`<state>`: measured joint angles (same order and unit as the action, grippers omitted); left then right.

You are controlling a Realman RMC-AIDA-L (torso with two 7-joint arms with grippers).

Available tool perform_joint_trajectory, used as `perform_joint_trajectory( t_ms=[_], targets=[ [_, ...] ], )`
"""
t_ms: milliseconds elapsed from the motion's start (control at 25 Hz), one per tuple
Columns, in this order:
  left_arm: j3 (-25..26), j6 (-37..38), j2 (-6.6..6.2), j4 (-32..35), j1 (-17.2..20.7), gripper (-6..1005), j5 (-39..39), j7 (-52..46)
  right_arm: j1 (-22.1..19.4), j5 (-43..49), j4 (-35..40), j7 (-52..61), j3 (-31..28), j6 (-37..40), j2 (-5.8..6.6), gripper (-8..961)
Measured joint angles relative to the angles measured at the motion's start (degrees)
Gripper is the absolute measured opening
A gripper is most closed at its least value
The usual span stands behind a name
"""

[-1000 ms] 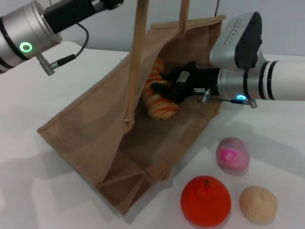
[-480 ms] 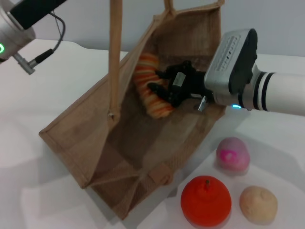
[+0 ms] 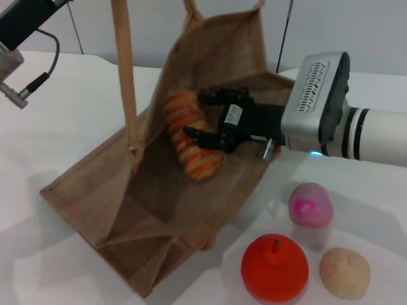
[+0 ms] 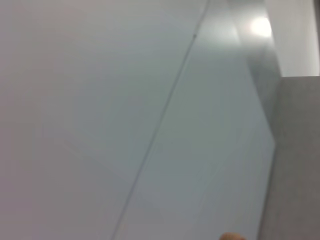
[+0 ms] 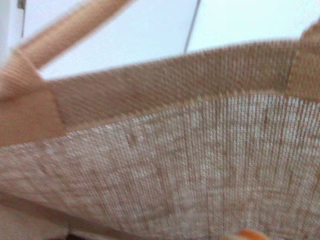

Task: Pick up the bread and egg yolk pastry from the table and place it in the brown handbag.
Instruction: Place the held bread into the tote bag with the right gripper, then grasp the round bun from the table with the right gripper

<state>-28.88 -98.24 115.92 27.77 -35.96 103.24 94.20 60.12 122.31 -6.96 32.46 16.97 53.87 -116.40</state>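
So the right gripper (image 3: 205, 119) is reaching into the mouth of the brown handbag (image 3: 159, 190), and its black fingers (image 3: 202, 136) are spread wide now, not clamped on anything. The lower finger is just touching or right beside the bread (image 3: 188, 145), the upper one sits above it, apart from it. The bread itself is lying loose on the inner wall of the bag, tilted, upper end toward the back of the bag and lower end toward the open mouth. Compared with half a second ago the fingers were closer around the loaf, so it looks let go, and the arm has pulled back a bit toward the robot's right, with more of the silver wrist housing outside the bag edge. The bag has also shifted, its held-up handle (image 3: 124, 76) is further to the left than before and the bag mouth is pulled open wider. The left arm (image 3: 22, 28) is only partly visible up in the far left corner, holding that handle strap up somewhere out of frame, so I can't tell what its fingers are doing. Its wrist view shows just a blank grey wall. The right wrist view is filled with the jute weave and a sliver of orange at the edge. The egg yolk pastry (image 3: 344, 272) is still on the white table (image 3: 63, 133) at the near right, next to a red-orange fruit (image 3: 275, 268) and a pink ball (image 3: 310, 206).
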Motion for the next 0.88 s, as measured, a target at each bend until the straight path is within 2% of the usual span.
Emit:
perform_joint_trajectory(
  t_ms=[160, 400, 680, 880],
  targets=[
    [0.44, 2.52, 0.08, -0.39, 0.68, 148, 0.16, 1.76, -0.59, 0.13, 0.11, -0.03, 0.35, 3.17, 0.11, 612],
    [0.51, 6.69, 0.27, -0.5, 2.0, 149, 0.35, 3.55, -2.86, 0.19, 1.38, 0.26, 0.46, 9.08, 0.57, 678],
    [0.58, 9.52, 0.29, -1.3, 2.69, 149, 0.4, 5.15, -9.29, 0.23, 11.41, 6.25, 0.52, 22.63, 0.75, 677],
    [0.62, 9.93, 0.2, -2.67, 2.86, 150, 0.4, 5.98, -12.91, 0.22, 18.78, 13.69, 0.52, 28.5, 0.81, 676]
  ],
)
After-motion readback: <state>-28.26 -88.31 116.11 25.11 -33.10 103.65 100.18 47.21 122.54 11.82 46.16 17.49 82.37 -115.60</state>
